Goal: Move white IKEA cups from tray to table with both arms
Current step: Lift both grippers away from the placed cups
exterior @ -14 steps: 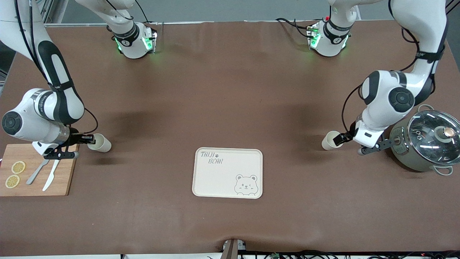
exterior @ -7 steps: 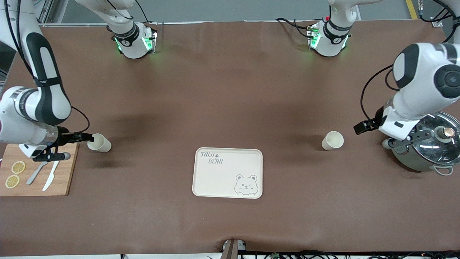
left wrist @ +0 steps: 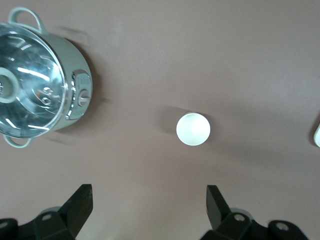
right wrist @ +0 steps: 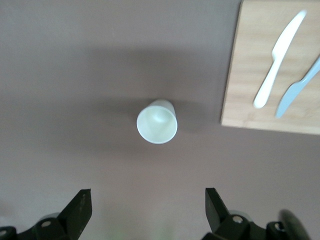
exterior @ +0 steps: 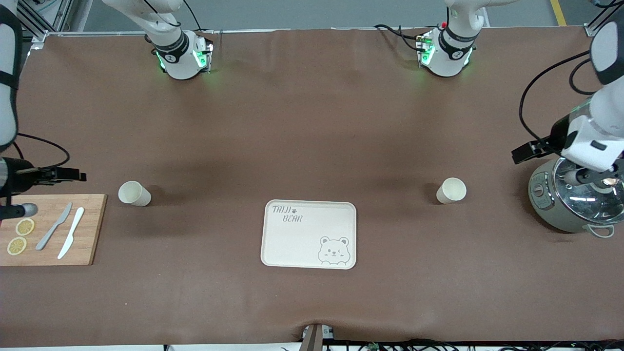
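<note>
Two cups stand upright on the table (exterior: 312, 122), both off the tray (exterior: 273, 243), which lies bare of cups. One cup (exterior: 134, 193) sits toward the right arm's end of the table from the tray, just beside the cutting board (exterior: 92, 253) but apart from it. The other cup (exterior: 451, 190) sits toward the left arm's end from the tray, between the tray and the pot (exterior: 551, 214). By that layout the job looks finished: nothing is left on the tray to carry, and what remains is only for the arms to clear off.

Neither claw holds anything. The right gripper (right wrist: 145, 212) hangs spread wide above its cup, empty, as its wrist view shows. The left gripper (left wrist: 147, 210) hangs likewise, fingers apart, with its cup and the pot below it.

Much of both arms is cut off at the edges of the front view. There the right gripper's tips poke in near the cutting board, and the left arm's wrist sits above the pot and covers part of its glass lid. On the board lie a grey knife (exterior: 53, 233), a white knife (exterior: 71, 232) and two lemon slices (exterior: 17, 245). Whether the cups hold anything I cannot tell; their insides look plain.
</note>
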